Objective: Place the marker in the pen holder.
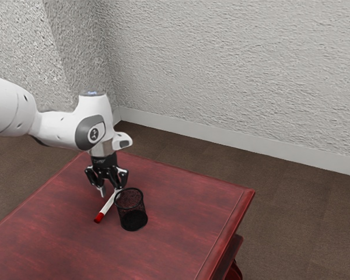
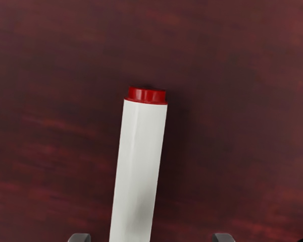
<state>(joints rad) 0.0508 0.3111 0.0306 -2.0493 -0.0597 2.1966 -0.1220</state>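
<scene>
In the exterior view my gripper [image 1: 110, 190] points down low over the table, its two fingers apart. The marker [image 1: 108, 205], white with a red cap, lies on the tabletop, its red-capped end away from my hand and its other end under it. The black mesh pen holder [image 1: 133, 220] stands upright close beside the marker. In the wrist view the tips of my gripper [image 2: 151, 238] stand wide apart, and the marker's white body [image 2: 138, 169] runs between them with a gap on each side; its small red end piece points away.
The red wooden table [image 1: 181, 201] has a raised edge on the exterior view's right, with brown floor [image 1: 291, 216] beyond. A textured grey wall [image 1: 239, 76] rises behind. A dark bit at the wrist view's corner cannot be identified.
</scene>
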